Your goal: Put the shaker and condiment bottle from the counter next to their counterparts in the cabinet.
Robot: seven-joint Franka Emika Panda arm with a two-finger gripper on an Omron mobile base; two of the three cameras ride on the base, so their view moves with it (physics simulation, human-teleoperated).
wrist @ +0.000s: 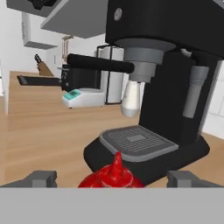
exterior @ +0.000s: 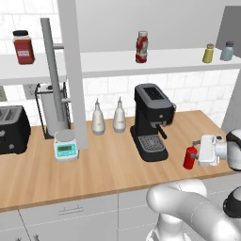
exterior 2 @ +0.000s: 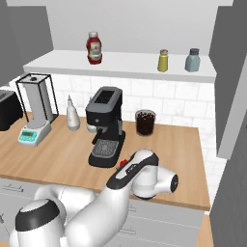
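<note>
The plain all-red squeeze bottle with the cone nozzle (exterior: 189,157) is seen standing on the light-brown wooden tabletop (exterior: 108,164), just to the right of the black espresso machine (exterior: 151,121), and the hand (wrist: 112,179) is placed around it with its two dark fingertips (wrist: 41,178) spread wide apart on either side; no contact with the bottle can be made out, so it is judged open and not yet gripping. The risks are read from here: if the fingers are closed off-centre, the narrow bottle could be tipped or pushed against the espresso machine's base, and on the lift the machine's protruding handle could be clipped. On the long white cabinet shelf (exterior: 117,62) above the espresso machine, the small yellow-green shaker with a grey cap (exterior: 208,53) is already set just beside the pale blue-grey shaker (exterior: 227,51). Counted up: two shakers, one labelled red sauce bottle (exterior: 141,46), one dark-lidded jar (exterior: 23,47), and one red squeeze bottle below.
</note>
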